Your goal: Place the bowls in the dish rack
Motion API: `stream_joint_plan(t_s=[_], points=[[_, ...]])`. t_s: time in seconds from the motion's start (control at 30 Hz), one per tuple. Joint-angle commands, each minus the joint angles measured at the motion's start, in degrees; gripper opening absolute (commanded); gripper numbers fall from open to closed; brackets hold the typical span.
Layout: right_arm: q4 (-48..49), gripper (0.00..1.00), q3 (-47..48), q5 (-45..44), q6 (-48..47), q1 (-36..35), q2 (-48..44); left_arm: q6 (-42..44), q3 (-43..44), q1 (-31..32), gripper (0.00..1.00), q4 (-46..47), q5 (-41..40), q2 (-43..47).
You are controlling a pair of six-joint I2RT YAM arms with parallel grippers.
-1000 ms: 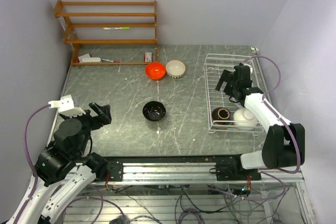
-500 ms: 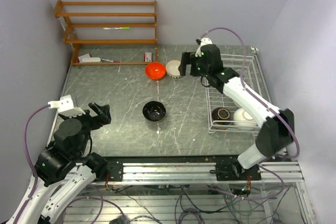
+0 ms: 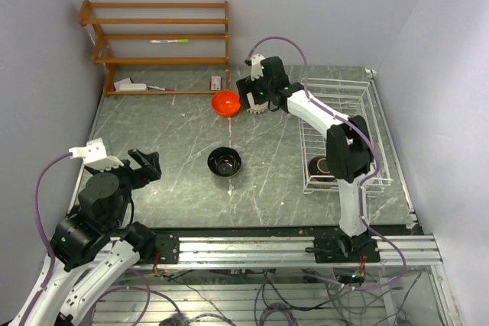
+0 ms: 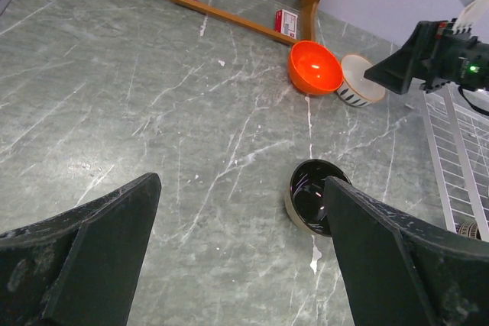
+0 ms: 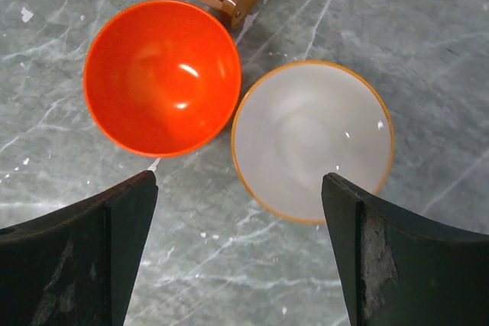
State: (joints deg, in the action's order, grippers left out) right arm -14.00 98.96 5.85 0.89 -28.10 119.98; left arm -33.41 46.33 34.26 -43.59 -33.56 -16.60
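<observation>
An orange-red bowl (image 3: 226, 102) and a cream bowl (image 3: 258, 108) sit side by side at the back of the table. My right gripper (image 3: 250, 95) hovers over them, open. In the right wrist view the orange-red bowl (image 5: 162, 78) lies up left and the cream bowl (image 5: 313, 139) up right. Its near rim falls between the fingers of the right gripper (image 5: 238, 181), untouched. The glossy black bowl (image 3: 225, 162) stands mid-table. My left gripper (image 4: 241, 181) is open and empty near the front left; the black bowl (image 4: 309, 202) shows by its right finger. The white wire dish rack (image 3: 336, 97) holds a brown bowl (image 3: 321, 166).
A brown wooden shelf unit (image 3: 160, 43) stands at the back left, with a small red-and-white box (image 3: 217, 82) and a white object (image 3: 130, 85) on its lowest level. Walls close in on both sides. The right arm's upright link (image 3: 348, 166) stands over the rack's near end.
My right arm has swung from above the dish rack leftward to over the cream and orange-red bowls. The left arm and the bowls on the table have not moved.
</observation>
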Motion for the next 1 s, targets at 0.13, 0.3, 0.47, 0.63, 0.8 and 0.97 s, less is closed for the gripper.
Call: stream_joint_plan(t_s=[0.13,0.3,0.47,0.63,0.8,0.97], points=[[-0.6,0.83,6.5,0.3,-6.1,0.1,9.0,-0.8,0.8,0.4,0.99,-0.1,-2.3,-0.4],[-0.8,0.58,6.4,-1.1,-7.5,0.1,11.3,-1.1,1.0,0.4,0.99,-0.6,-2.9,-0.8],[0.3,0.47,5.5,-2.0,-7.8,0.2,12.1,-1.2,1.0,0.4,0.99,-0.7,-3.3,-0.8],[0.9,0.45,6.4,-1.7,-7.8,0.1,13.6,-1.4,1.0,0.4,0.99,-0.9,-3.4,-0.7],[0.0,0.36,7.9,-1.7,-7.9,0.1,15.5,-1.5,1.1,0.4,0.99,-1.0,-3.6,-0.8],[2.2,0.21,5.6,-2.5,-7.1,0.1,13.7,-1.6,1.0,0.3,0.99,-1.0,-3.7,-0.7]])
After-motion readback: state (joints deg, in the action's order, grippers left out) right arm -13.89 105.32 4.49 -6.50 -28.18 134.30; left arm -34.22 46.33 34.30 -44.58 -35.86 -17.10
